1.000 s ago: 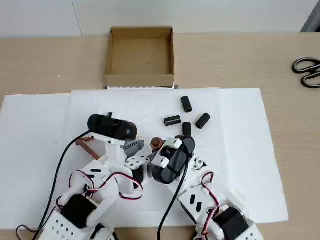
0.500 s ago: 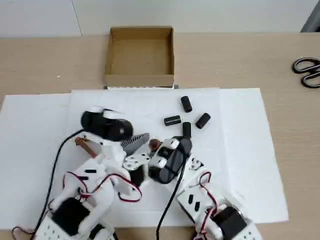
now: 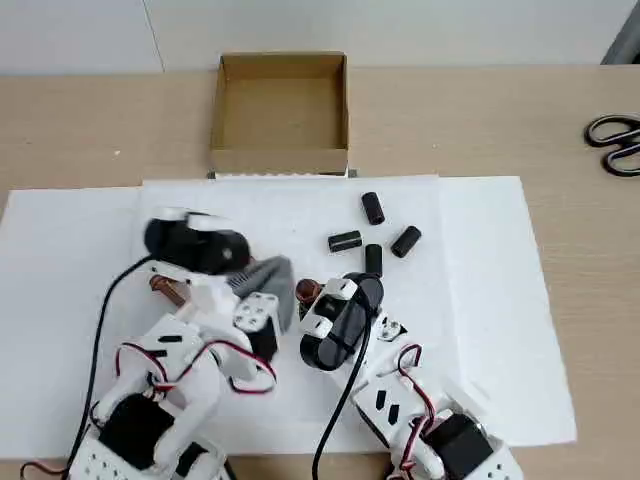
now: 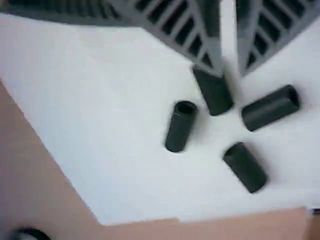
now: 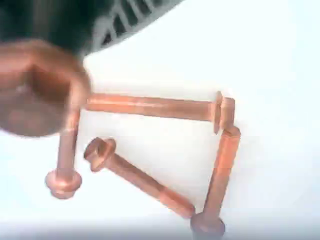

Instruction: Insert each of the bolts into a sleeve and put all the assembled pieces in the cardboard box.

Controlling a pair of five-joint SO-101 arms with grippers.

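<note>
High view. Cardboard box (image 3: 280,150) open-topped at far edge of white paper sheet (image 3: 480,330) on wooden bench (image 3: 80,130); brown, matt, nothing inside, so no assembly delivered yet. Four black sleeves (image 3: 345,241) lying loose on the sheet between box and arms; short smooth tubes, near one another but apart. Left gripper (image 3: 268,275) angled toward that cluster, but drawing back leftward. Right gripper (image 3: 318,300) just beside it, fingers closed on a copper bolt (image 3: 306,289), presumably kept clear of the sheet to meet a sleeve. Scissors (image 3: 615,142) well apart at bench edge.

Left wrist view. Left gripper (image 4: 229,60) with grey ribbed fingers (image 4: 200,35) parted only narrowly, nothing between them. One sleeve (image 4: 214,92) just past the fingertips, roughly in line with the gap. Another (image 4: 180,126) showing its hollow end; remaining two alongside.

Right wrist view. Copper bolt (image 5: 35,90) close to lens, blurred, head broad and rounded. Four loose bolts (image 5: 155,107) on the sheet beyond: long plain shanks, flanged heads, dull metallic sheen, two touching at a corner.
</note>
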